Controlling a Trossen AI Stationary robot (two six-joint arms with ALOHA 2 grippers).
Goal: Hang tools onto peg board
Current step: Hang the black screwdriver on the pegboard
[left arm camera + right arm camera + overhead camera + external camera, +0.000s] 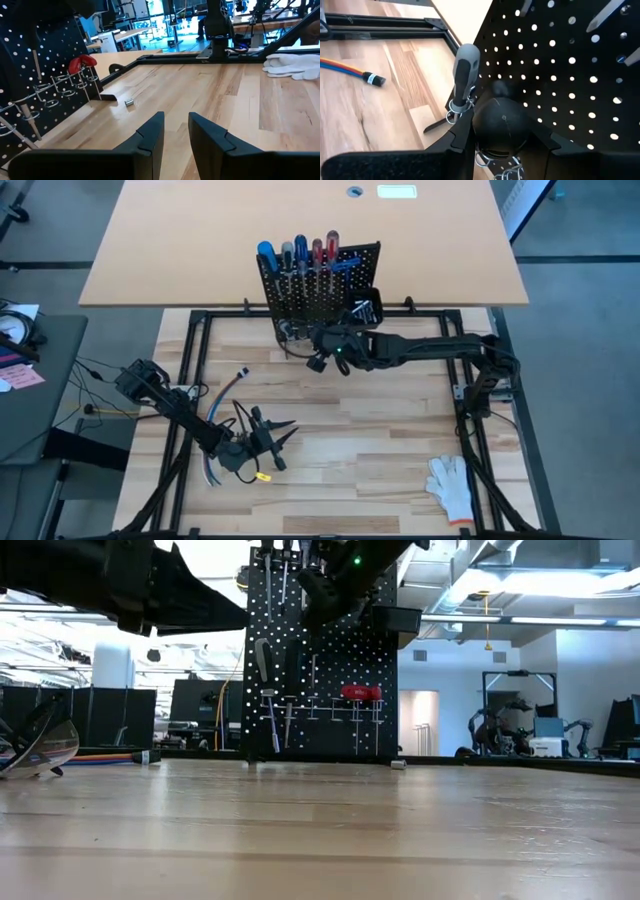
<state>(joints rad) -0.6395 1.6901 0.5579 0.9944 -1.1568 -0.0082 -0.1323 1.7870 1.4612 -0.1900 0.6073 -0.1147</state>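
Against the peg board (pixel 570 75), we see the right gripper (pixel 500 135) closed on a round black-handled tool (pixel 497 125), stiff, light and smooth, best held around its handle.

The peg board (pixel 580 75) is matt black perforated metal, the table (pixel 210 95) smooth pale wood, the glove (pixel 452 485) white cloth.

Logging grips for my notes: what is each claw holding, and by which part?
Right claw grips a black-handled tool by its rounded handle at the peg board. Left claw holds nothing.
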